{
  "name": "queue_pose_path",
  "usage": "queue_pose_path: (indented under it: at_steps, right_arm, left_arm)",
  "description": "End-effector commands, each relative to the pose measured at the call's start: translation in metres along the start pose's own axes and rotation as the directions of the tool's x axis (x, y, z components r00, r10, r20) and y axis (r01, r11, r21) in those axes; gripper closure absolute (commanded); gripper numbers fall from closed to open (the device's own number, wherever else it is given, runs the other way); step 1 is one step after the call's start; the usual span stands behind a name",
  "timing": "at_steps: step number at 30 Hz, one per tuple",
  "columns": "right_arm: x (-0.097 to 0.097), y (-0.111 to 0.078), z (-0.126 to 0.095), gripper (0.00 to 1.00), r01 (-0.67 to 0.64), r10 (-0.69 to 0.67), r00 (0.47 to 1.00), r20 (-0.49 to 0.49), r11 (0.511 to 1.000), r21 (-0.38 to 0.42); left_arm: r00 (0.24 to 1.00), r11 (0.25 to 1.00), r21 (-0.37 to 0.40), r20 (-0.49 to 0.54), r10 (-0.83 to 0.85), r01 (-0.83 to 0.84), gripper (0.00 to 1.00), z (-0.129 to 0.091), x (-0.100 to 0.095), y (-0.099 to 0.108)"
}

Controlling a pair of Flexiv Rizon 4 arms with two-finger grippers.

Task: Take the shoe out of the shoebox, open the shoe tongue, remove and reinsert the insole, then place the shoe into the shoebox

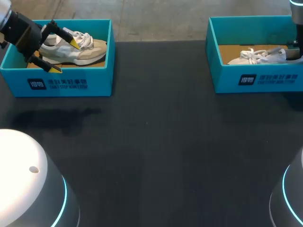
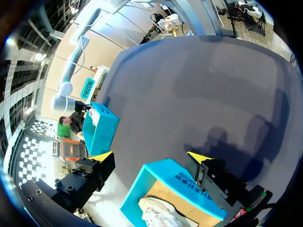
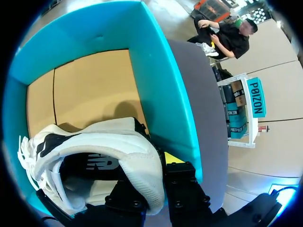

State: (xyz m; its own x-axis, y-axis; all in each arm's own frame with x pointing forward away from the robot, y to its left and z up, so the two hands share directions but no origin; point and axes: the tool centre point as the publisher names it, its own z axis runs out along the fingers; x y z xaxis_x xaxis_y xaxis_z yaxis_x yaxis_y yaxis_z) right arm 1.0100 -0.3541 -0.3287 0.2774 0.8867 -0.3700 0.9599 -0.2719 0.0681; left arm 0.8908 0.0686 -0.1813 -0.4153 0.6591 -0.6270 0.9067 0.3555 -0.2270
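A beige and white shoe (image 1: 75,49) lies in the left teal shoebox (image 1: 71,84). My left gripper (image 1: 65,56) hangs open just above this shoe, touching nothing. From the left wrist, the gripper (image 2: 150,158) spreads over the box's rim (image 2: 165,172), with the shoe (image 2: 158,213) under it. A white shoe (image 1: 258,56) lies in the right shoebox (image 1: 255,78). My right gripper (image 1: 293,52) is at its heel. Seen from the right wrist, the gripper (image 3: 158,163) is shut on the heel collar of the white shoe (image 3: 118,142), one finger inside, one outside.
The two shoeboxes stand at the far left and far right of the dark table (image 1: 156,137). The right box's teal wall (image 3: 156,80) rises close beside my right gripper. My arms' white bases (image 1: 28,189) sit at the near corners.
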Motion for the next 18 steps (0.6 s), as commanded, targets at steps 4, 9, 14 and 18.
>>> queue_pose_path:
  at_steps: [4, 9, 14, 18]
  right_arm:
    - [0.001, 0.001, 0.006, 1.00, 0.005, -0.005, 1.000, 0.001, 1.000, 0.004]
    - [0.005, 0.002, 0.013, 1.00, 0.011, -0.011, 1.000, 0.010, 1.000, 0.008]
    - [0.009, 0.004, 0.020, 1.00, 0.013, -0.014, 1.000, 0.012, 1.000, 0.017]
    - [0.010, 0.005, 0.024, 1.00, 0.009, -0.010, 1.000, 0.016, 1.000, 0.023]
  left_arm:
    - [1.000, 1.000, -0.002, -0.003, 0.000, 0.000, 0.00, 0.000, 0.000, 0.000]
    - [1.000, 1.000, -0.002, -0.003, 0.000, 0.000, 0.00, 0.000, 0.000, 0.000]
    - [1.000, 1.000, -0.002, -0.003, 0.000, 0.000, 0.00, 0.000, 0.000, 0.000]
    - [1.000, 1.000, -0.002, -0.003, 0.000, 0.000, 0.00, 0.000, 0.000, 0.000]
